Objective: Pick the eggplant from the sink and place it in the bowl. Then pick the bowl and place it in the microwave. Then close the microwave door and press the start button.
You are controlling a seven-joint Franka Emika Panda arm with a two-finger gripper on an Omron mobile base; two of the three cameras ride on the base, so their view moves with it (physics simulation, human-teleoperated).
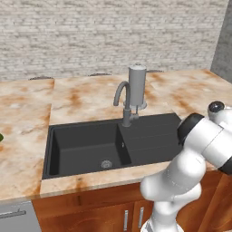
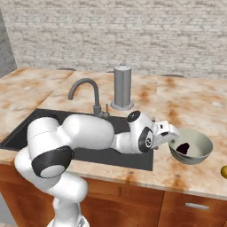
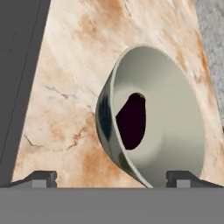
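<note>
A round, pale cream ceramic bowl (image 2: 191, 150) sits on the marbled orange stone counter (image 2: 195, 111), just right of the dark grey single-basin sink (image 1: 99, 145). The small, glossy dark purple eggplant (image 3: 131, 120) lies inside it (against the near wall). The white arm's two-finger gripper (image 3: 111, 177) hovers at the bowl's rim, jaws spread wide, holding nothing.

The arm (image 2: 84, 133) is glossy white, built of rounded, bulbous segments joined by dark black bands at the joints. A black cap with a small highlight tops one joint (image 1: 216, 108). The gripper (image 3: 112, 177) has two small dark grey, blocky fingertips.
</note>
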